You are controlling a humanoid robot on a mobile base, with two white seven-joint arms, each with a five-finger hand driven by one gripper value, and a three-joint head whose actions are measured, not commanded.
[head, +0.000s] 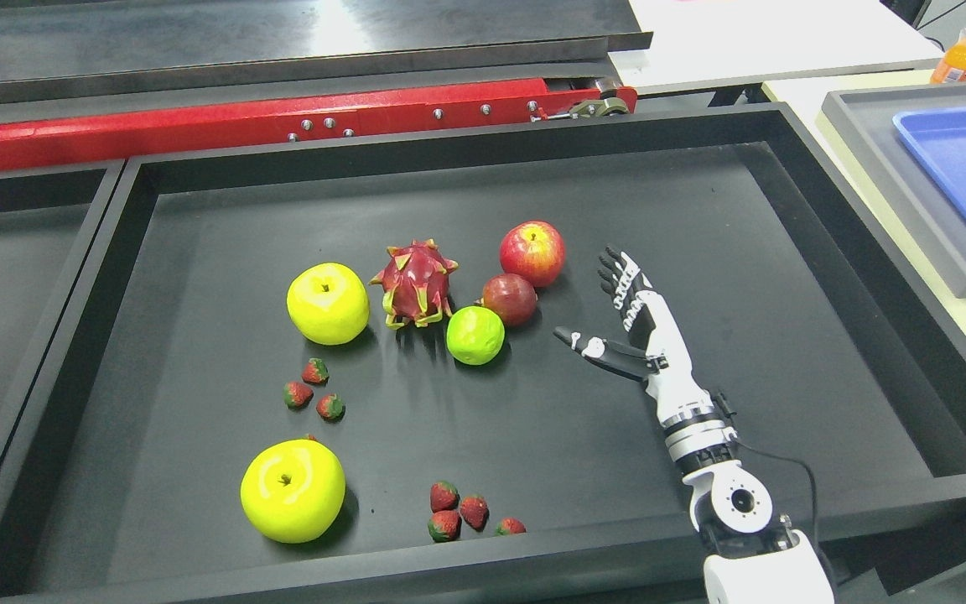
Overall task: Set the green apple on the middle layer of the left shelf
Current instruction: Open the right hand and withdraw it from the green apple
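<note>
While nothing is held, the white-and-black right hand (630, 315) hangs over the black tray (701, 193) with fingers spread and thumb splayed leftward. Just to its left lies a small round lime-green fruit (475, 335), touching a dark red apple (510, 299). Further left and well apart sit two larger yellow-green apples (327, 303) (293, 490). Which is meant cannot be told; the target should be enclosed from its free side so neighbours are not nudged.

Dragon fruit (414, 283) beside two red apples (532, 252) (strawberries (314, 393) nearby); far right, perhaps a juice bottle (964, 48).
</note>
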